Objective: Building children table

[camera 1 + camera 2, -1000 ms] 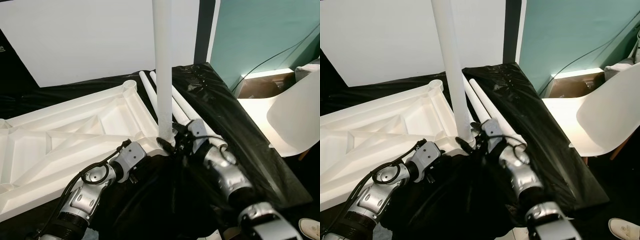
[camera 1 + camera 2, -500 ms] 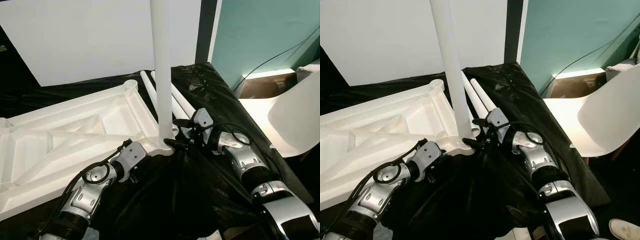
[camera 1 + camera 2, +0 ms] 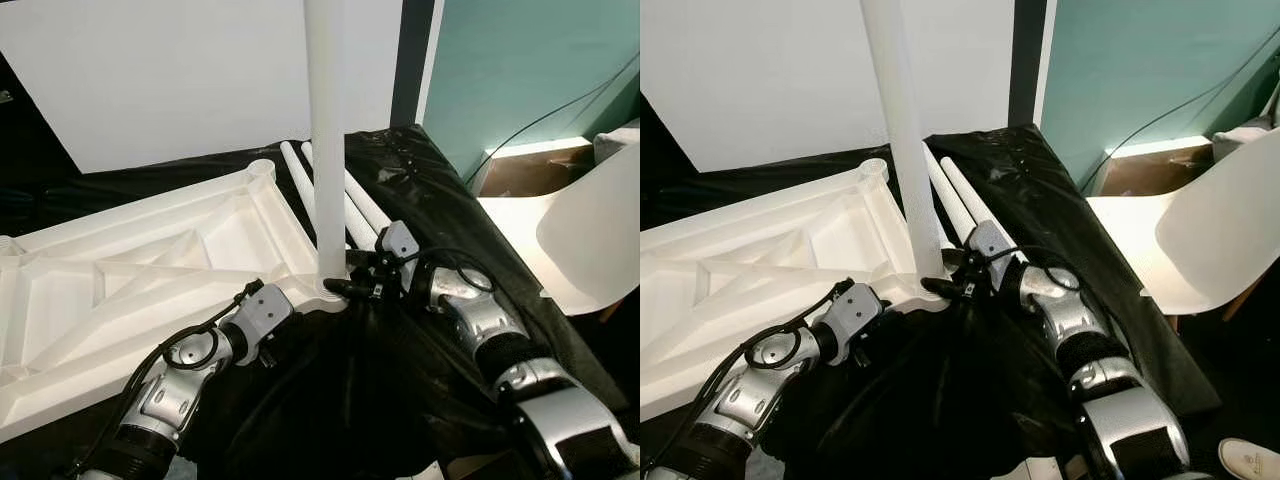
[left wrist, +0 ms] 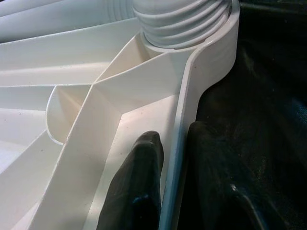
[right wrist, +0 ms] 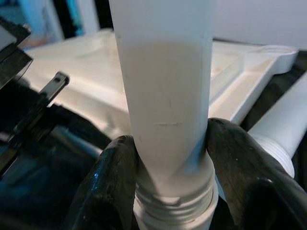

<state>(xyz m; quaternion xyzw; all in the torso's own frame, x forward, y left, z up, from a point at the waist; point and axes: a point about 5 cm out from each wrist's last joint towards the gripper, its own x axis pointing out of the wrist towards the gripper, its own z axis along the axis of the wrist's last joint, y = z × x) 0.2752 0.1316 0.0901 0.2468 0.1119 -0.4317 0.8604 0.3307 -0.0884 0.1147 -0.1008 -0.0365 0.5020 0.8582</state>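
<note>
Leg-fitting step: the upright white plastic table leg [image 3: 328, 150], frame centre, sits in the corner socket of the upside-down white ribbed tabletop [image 3: 120, 280]. Right claw [image 5: 168, 182] is clamped on the leg's base; left claw [image 4: 170, 158] pinches the tabletop's rim — bracing it. 3 spare white legs [image 3: 365, 210] lie behind. Next move likely calls for twisting the leg tight.

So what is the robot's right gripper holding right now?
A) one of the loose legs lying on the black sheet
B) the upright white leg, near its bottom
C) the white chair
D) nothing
B: the right gripper has a finger on either side of the upright white leg, just above its threaded base.
</note>
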